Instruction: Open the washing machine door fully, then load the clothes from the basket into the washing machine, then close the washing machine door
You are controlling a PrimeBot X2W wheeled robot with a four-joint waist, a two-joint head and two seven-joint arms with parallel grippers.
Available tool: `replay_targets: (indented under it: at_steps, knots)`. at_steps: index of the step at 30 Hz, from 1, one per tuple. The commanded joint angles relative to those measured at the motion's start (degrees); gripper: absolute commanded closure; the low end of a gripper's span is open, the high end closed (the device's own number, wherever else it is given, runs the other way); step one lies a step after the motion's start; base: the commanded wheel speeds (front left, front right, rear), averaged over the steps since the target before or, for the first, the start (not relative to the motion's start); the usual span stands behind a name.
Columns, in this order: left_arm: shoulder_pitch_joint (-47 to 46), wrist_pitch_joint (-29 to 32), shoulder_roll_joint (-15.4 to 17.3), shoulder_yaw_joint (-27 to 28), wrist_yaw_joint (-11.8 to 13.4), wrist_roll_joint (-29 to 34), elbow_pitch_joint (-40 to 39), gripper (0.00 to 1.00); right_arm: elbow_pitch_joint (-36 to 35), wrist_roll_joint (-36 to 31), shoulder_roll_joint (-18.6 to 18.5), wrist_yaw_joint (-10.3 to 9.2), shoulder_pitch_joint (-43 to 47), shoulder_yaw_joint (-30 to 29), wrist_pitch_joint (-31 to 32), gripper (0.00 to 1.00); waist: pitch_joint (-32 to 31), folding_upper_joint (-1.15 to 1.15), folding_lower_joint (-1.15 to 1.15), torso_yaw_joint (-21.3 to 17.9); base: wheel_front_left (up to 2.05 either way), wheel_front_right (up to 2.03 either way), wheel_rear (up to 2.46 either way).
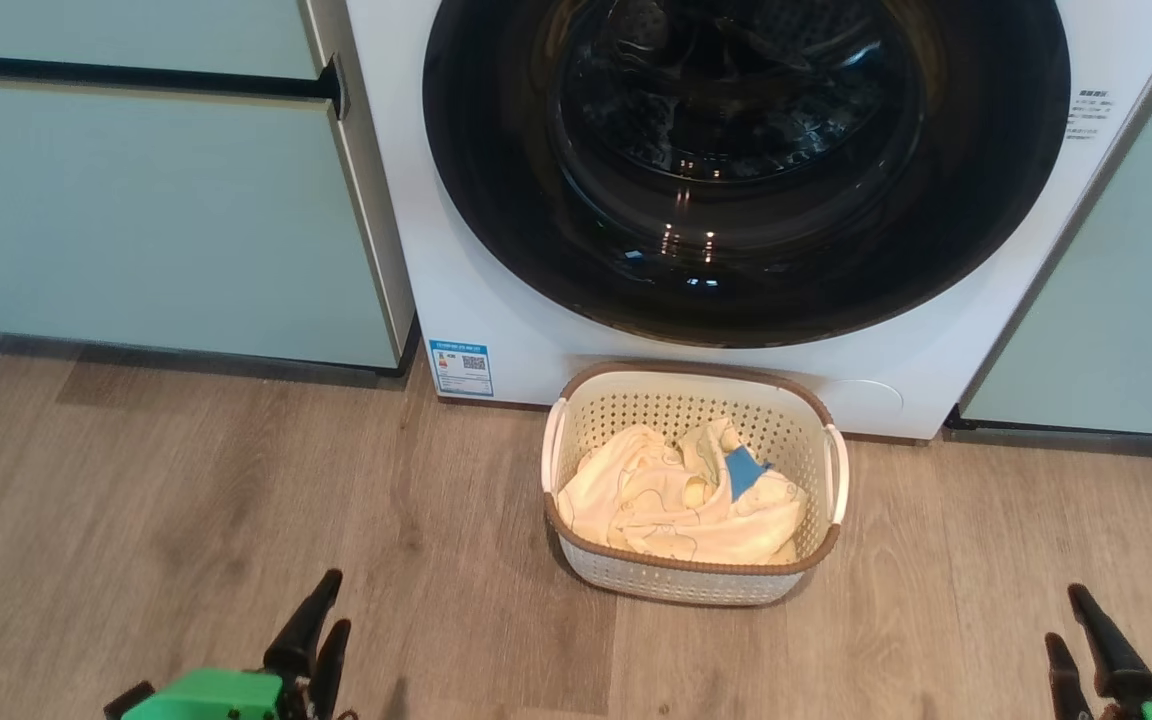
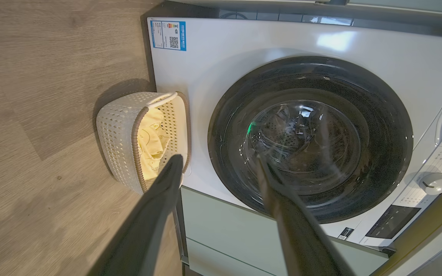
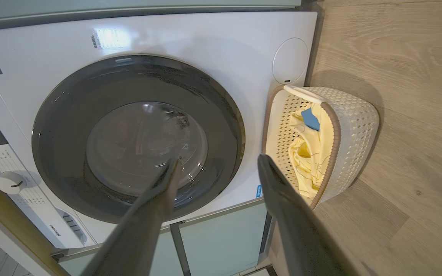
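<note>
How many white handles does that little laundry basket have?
2 handles: one at the left end of the basket, the other at its right end, seen from the head.

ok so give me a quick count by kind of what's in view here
washing machine: 1
round black door: 1
basket: 1
pile of clothes: 1
grippers: 2, left gripper and right gripper
total: 6
</note>
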Motion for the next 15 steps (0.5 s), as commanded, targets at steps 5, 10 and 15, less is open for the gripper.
replay_targets:
  at_steps: [5,10,15]
  knots:
    - [-2.84,-1.34,0.51,-0.27,-0.02,1.2,-1.94,0.0,-2.73,0.04,-0.32,-0.01,-2.39,0.7,-1.4,0.0,0.05,0.0,0.0,0.02,0.0,0.0,0.0]
    - [-3.46,-2.18,0.55,-0.48,-0.03,2.51,-2.24,0.0,-3.32,-0.9,-0.37,-0.02,-2.74,1.07,-2.25,0.0,0.07,0.0,0.0,0.04,0.0,0.0,0.0]
    - [-3.95,-2.86,0.59,-0.57,-0.03,4.14,-2.73,0.0,-3.75,-2.37,-0.41,-0.02,-3.03,1.4,-2.93,0.0,0.08,0.0,0.0,0.05,0.0,0.0,0.0]
